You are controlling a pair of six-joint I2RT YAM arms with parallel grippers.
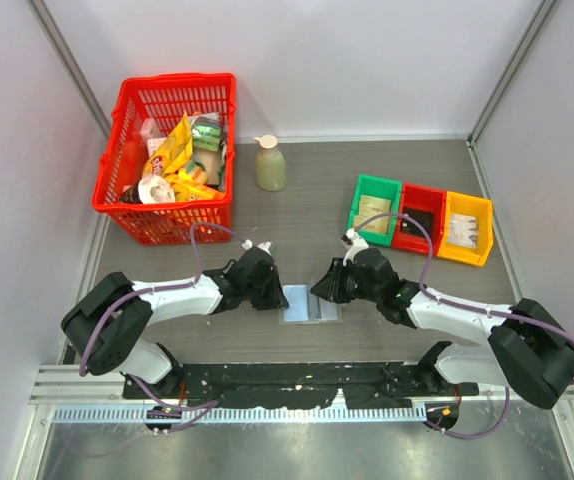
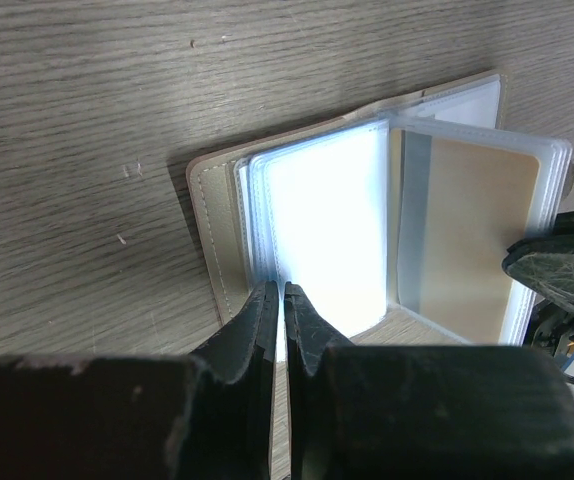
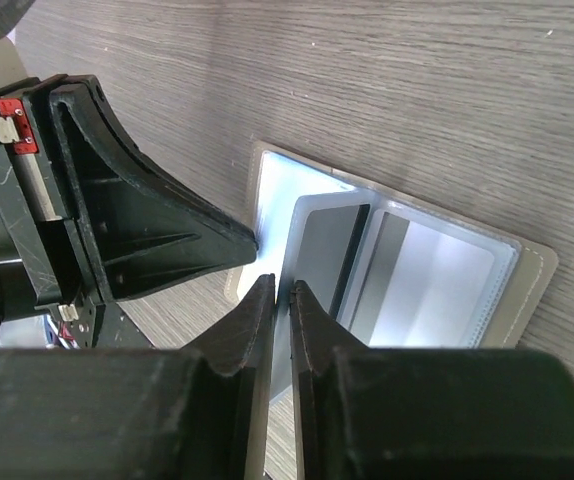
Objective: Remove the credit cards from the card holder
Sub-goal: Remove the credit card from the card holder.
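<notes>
The card holder (image 1: pixel 310 305) lies open on the table between my two grippers, its clear sleeves fanned over the grey-olive cover (image 2: pixel 212 210). A yellow-orange credit card (image 2: pixel 467 230) with a grey stripe sits inside one sleeve. In the right wrist view the card (image 3: pixel 327 260) looks grey in a raised sleeve. My left gripper (image 1: pixel 279 292) is shut on the near edge of a clear sleeve (image 2: pixel 283 292). My right gripper (image 1: pixel 319 290) is shut on the edge of the sleeve holding the card (image 3: pixel 283 288). One of its fingers (image 2: pixel 557 265) shows at that sleeve's right edge.
A red basket (image 1: pixel 177 82) with snack packets stands at the back left. A pale green bottle (image 1: pixel 270 165) stands beside it. Green (image 1: pixel 377 181), red (image 1: pixel 422 188) and yellow (image 1: pixel 467 197) bins sit in a row at the back right.
</notes>
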